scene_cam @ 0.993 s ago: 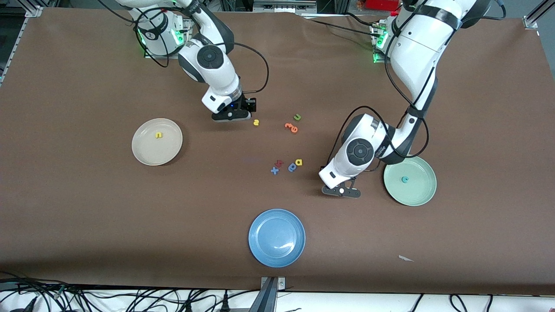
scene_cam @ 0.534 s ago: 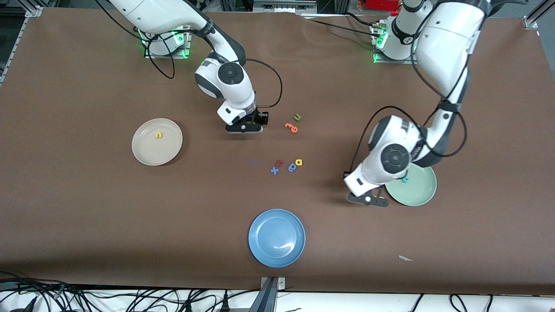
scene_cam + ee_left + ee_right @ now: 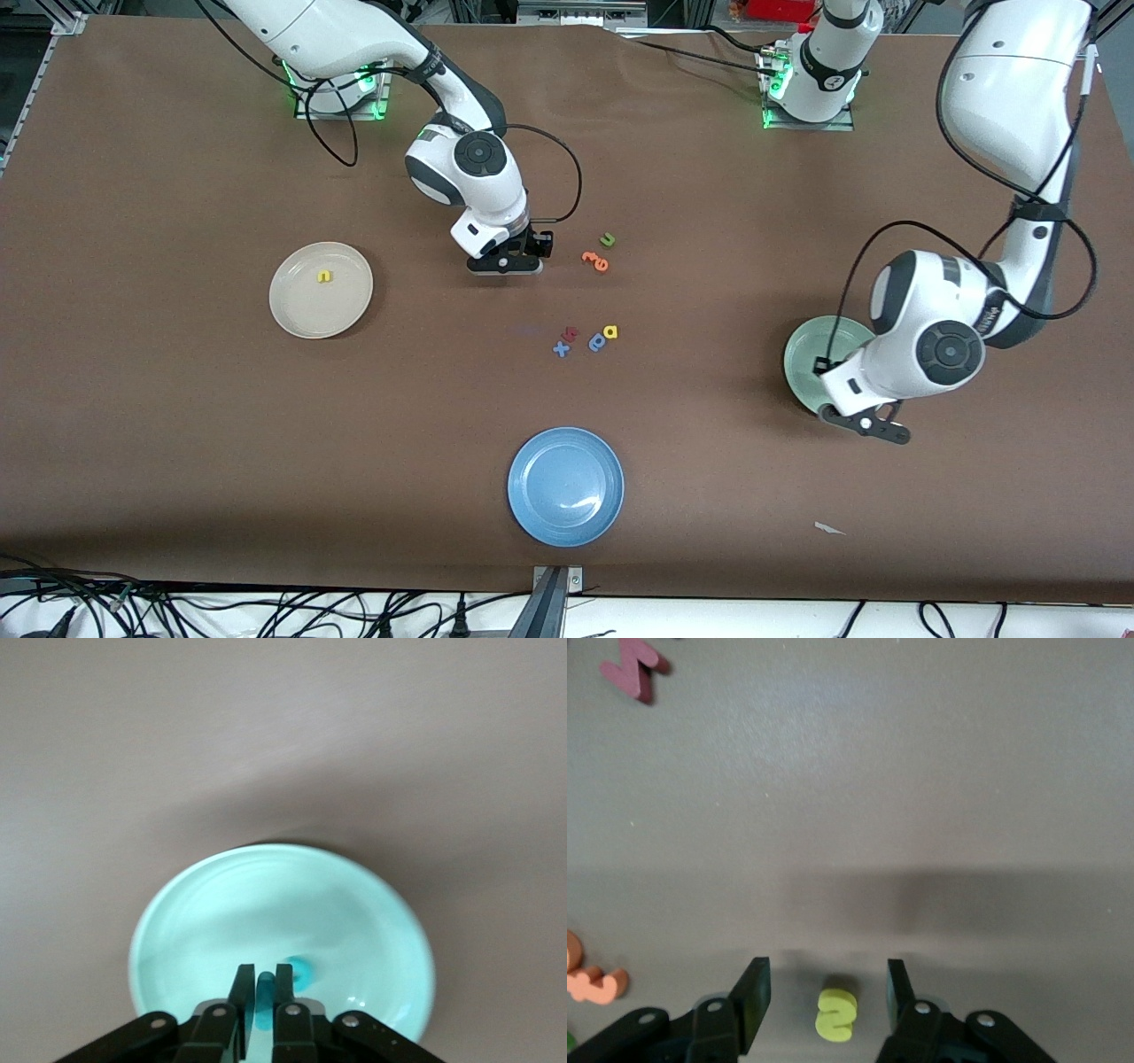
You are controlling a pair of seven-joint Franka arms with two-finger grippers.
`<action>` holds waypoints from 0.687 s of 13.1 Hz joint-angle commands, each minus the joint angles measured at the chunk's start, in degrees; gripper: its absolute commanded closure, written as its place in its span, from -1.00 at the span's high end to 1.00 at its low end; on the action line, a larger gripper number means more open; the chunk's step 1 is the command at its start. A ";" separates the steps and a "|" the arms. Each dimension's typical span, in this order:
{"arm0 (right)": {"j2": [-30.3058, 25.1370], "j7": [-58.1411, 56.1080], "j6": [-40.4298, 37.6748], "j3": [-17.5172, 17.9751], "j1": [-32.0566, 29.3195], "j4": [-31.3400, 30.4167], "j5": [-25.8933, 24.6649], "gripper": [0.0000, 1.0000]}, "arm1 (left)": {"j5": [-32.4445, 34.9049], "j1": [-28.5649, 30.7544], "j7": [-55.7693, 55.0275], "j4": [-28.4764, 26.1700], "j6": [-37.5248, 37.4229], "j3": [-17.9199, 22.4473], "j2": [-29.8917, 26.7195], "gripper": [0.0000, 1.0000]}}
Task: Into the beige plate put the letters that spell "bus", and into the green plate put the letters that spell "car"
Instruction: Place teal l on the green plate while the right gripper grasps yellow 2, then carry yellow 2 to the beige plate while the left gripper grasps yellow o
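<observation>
- The beige plate (image 3: 306,310) lies toward the right arm's end of the table (image 3: 177,425). A yellow u (image 3: 325,276) rests in it, on the part farther from the front camera.
- The right pincer (image 3: 505,264) is low over the table, between the beige plate and the loose letters. Its jaws stand wide.
- In the right wrist view the yellow s (image 3: 837,1014) lies flat on the table between the pincer's two fingers (image 3: 751,997), touching neither. The front view hides it under the pincer.
- Just beside that pincer, toward the left arm's end, lie an orange e (image 3: 601,263) and a green u (image 3: 608,239), the green one farther from the camera.
- Nearer the camera is a second cluster: a blue x (image 3: 561,349), a red letter (image 3: 570,334), a darker blue letter (image 3: 597,342) and the yellow a (image 3: 610,331), all close together on the table.
- The blue plate (image 3: 565,486) sits nearest the camera, near the middle of the table's length.
- The green plate (image 3: 811,354) lies toward the left arm's end, partly covered by the left arm. The teal c (image 3: 301,972) rests in it.
- The left pincer (image 3: 873,427) hangs over the green plate. Its jaws are narrow, pinching a small teal letter (image 3: 266,988) whose shape cannot be told.
</observation>
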 commanded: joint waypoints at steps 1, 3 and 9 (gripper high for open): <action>-2.71 1.51 3.01 -0.46 0.55 -4.37 -1.11 0.23 | 2.01 0.44 0.98 -0.47 -0.45 -0.64 -0.57 0.99; -2.80 1.60 3.72 -0.46 0.55 -5.43 -1.11 0.23 | 1.05 0.26 -2.87 -0.47 -0.54 -1.07 -0.92 1.00; -1.93 1.69 5.30 -0.46 0.72 -5.96 -2.52 0.16 | -4.58 -2.28 -33.60 -0.82 0.16 -8.97 -0.48 1.00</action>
